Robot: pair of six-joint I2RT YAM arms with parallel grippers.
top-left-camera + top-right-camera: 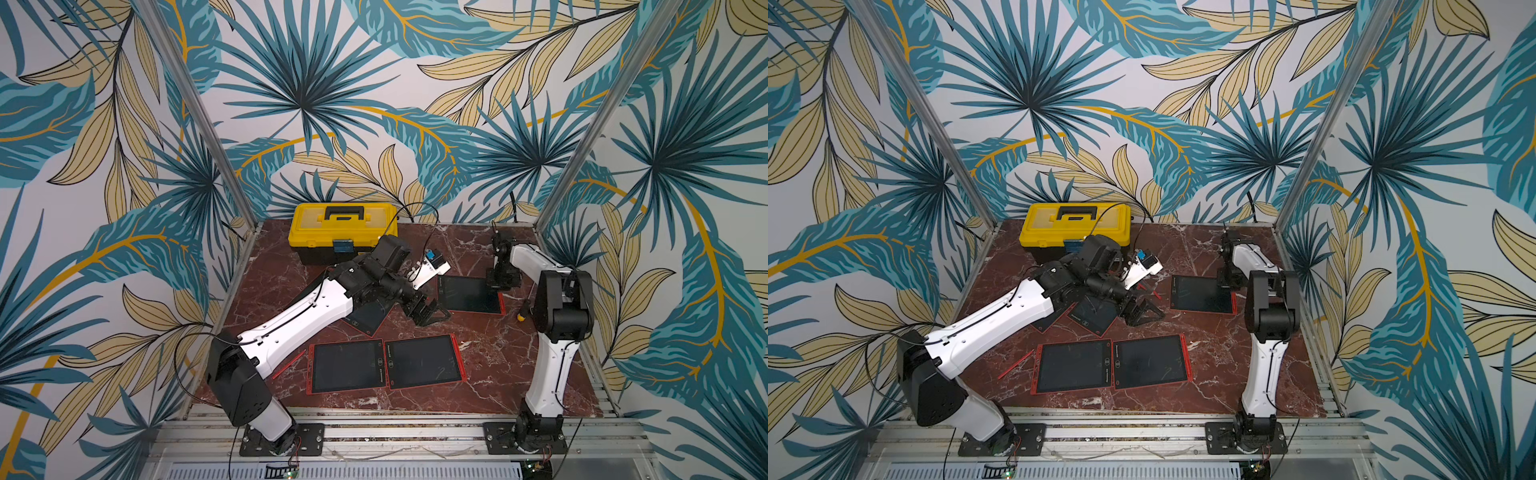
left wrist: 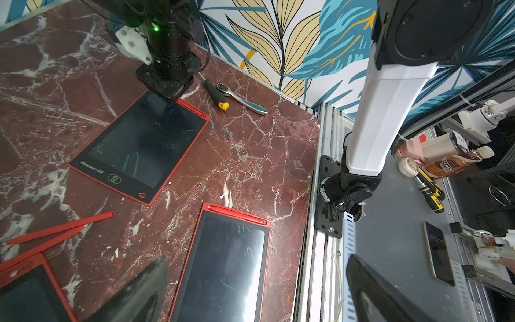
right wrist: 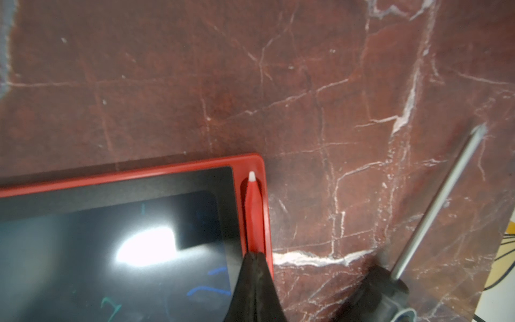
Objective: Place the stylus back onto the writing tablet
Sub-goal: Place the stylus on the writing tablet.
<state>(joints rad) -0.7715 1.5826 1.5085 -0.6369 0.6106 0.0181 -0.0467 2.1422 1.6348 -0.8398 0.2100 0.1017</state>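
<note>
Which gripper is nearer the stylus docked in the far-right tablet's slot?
Right. The right gripper, shut, has its tips right over the stylus in the tablet slot; the left gripper hovers open, well apart from it.

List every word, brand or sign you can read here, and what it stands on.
"Newsmy": black border of the writing tablet, left wrist view; the characters after it are blurred.
Bin sign: same border, beside the brand.
"NESCAFE": label of the brown bottle, off the table.
Side print on a front tablet, both top views: too small to read.
</note>
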